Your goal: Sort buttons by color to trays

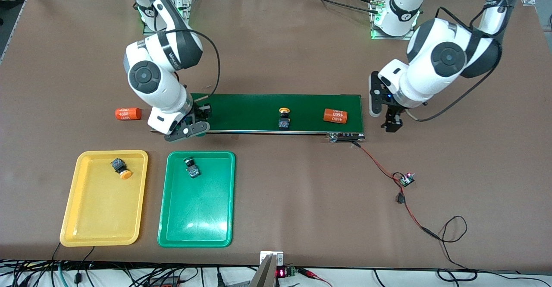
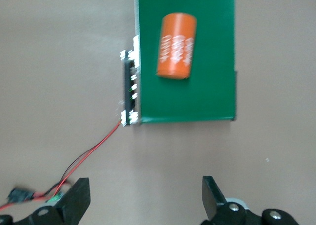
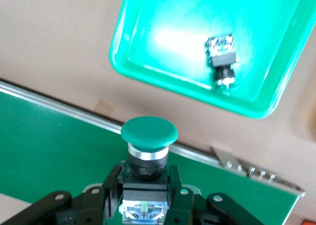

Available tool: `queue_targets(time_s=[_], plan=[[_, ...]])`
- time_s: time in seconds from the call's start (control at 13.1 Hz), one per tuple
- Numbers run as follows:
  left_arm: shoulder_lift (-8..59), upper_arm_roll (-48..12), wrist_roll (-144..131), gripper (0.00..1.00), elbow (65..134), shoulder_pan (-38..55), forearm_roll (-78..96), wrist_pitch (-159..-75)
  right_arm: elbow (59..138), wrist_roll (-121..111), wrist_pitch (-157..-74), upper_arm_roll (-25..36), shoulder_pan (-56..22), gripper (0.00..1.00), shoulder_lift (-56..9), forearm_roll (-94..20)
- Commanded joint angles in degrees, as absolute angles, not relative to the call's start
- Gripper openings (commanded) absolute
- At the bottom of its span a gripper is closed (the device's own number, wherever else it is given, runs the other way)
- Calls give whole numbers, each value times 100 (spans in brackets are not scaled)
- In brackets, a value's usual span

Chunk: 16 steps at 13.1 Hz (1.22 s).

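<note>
The right end effector (image 3: 145, 195) is clamped narrow on the block body of a green button (image 3: 149, 132), whose round cap points away from the wrist. It hangs over the conveyor belt (image 1: 258, 112) at the belt's end toward the right arm. The green tray (image 1: 166, 231) lies on the tabletop (image 1: 302, 192), nearer the front camera than that belt end. It is just past the belt's edge, so the coming move is, in my judgement, a short carry toward the front camera and then down. The tray's long axis runs toward the front camera, which leaves plenty of bare floor to drop onto. One green button (image 1: 191, 167) already lies on its side in that tray, in the part closest to the belt. The release should land clear of it.

The yellow tray (image 1: 69, 231) sits beside the green one, toward the right arm's end, and holds a yellow-orange button (image 1: 121, 168). Another yellow-orange button (image 1: 284, 118) stands on the belt near its middle. Both arms are about equally near to it.

The left end effector (image 2: 145, 198) has its fingers spread wide with nothing between them. It is moving over bare tabletop just off the belt's other end. An orange cylinder (image 2: 176, 46) lies on the belt close by, and a second orange cylinder (image 1: 128, 114) rests on the tabletop off the belt's end toward the right arm
</note>
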State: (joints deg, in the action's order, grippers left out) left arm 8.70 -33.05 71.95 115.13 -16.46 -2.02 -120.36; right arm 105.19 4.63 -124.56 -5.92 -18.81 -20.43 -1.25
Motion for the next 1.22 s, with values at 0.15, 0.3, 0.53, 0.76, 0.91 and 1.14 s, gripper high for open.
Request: queue_targets(time_s=[0.15, 0.3, 0.53, 0.76, 0.91, 1.14], plan=[[949, -2947, 7199, 100, 11066, -2145, -176, -11927, 10002, 238, -13296, -650, -1907, 31, -2732, 253], [940, -2734, 6832, 100, 10978, -2127, 173, -11944, 9880, 211, -13630, -642, -1907, 31, -2961, 482], [958, -2496, 5551, 100, 10758, -2092, 579, -11927, 9695, 140, -14263, -642, -1881, 31, -3409, 651], [923, -2461, 4180, 100, 10679, -2092, 606, -11813, 9677, 123, -14965, -519, -1898, 31, -3787, 694], [888, -2461, 3099, 100, 10565, -2057, 598, -11629, 9677, 132, -15292, -501, -1907, 33, -3937, 703], [809, -2295, 1245, 100, 10249, -2004, 528, -11068, 9677, 141, -15705, -439, -1968, 42, -4052, 686]])
